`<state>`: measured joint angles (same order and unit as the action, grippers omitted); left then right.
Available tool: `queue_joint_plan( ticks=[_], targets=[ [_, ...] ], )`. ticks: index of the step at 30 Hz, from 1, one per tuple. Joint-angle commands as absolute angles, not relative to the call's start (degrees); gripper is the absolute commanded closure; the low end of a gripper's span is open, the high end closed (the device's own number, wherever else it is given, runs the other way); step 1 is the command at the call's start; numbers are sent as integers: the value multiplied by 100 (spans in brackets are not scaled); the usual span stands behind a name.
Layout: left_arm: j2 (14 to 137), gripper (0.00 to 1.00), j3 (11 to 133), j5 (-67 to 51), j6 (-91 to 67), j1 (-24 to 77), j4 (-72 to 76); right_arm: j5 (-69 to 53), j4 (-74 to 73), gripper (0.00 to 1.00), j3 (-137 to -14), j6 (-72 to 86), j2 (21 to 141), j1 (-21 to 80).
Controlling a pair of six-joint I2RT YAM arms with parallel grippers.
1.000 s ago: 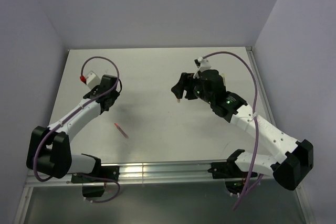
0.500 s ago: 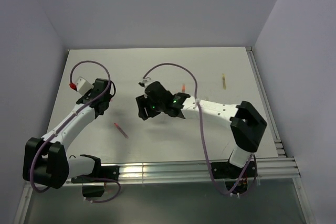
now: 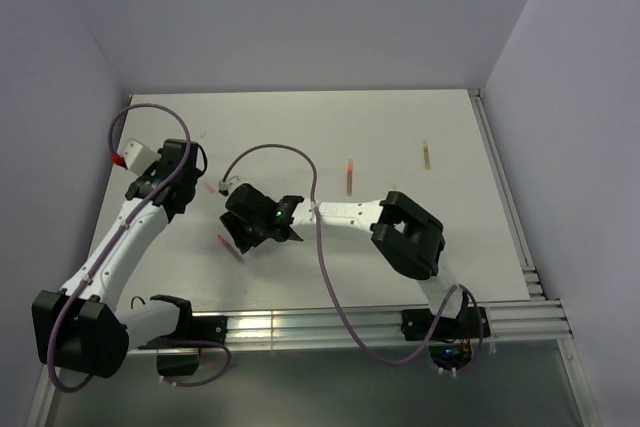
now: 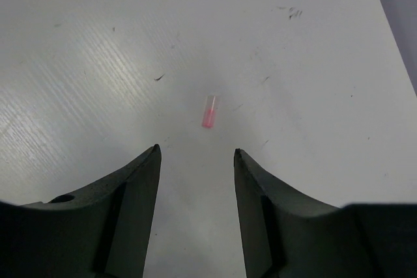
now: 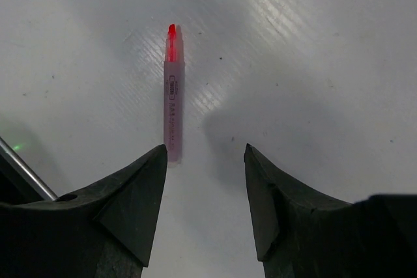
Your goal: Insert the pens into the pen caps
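The right arm had swung left. Three pens: red pen, second red pen, tan pen; three pen caps. The right gripper hovered spread beside the red pen; the left gripper, spread, faced a pen cap.

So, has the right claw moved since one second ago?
Yes. The right claw swept left, from far to the right of the red pen lying near the front, to just above it.
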<state>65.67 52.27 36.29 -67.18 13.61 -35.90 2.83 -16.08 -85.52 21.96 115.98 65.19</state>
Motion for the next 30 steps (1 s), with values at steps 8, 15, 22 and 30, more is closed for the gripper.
queue_joint_plan(
  ticks=[8, 15, 22, 30],
  targets=[
    [6486, 46, 5827, 3507, -6724, 967, -4043, 606, -1784, 42, -9421, 2057, 12278, 6820],
    [6548, 46, 5862, 3402, -6653, 818, -3973, 756, -1969, 43, -9694, 1995, 12594, 6926],
    [6662, 46, 5766, 3296, -6636, 712, -3850, 844, -2100, 44, -9782, 1969, 12797, 6978],
    [6952, 47, 5687, 3208, -6671, 650, -3709, 1028, -2144, 59, -9756, 1907, 12990, 7058]
  ],
)
